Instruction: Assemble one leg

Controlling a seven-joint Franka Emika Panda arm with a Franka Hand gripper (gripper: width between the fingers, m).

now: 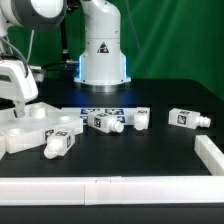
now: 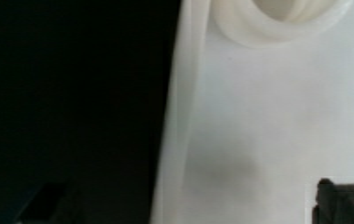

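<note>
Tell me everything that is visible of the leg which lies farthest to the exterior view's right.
This leg is a small, stubby white peg that looks like plastic. It lies on its side on the dark table, with its narrower round end pointing to the exterior view's right. A black-and-white square tag shows on the face towards the camera. Only the table touches it. It lies clearly apart from the neighbouring leg. The wrist view does not show it.
</note>
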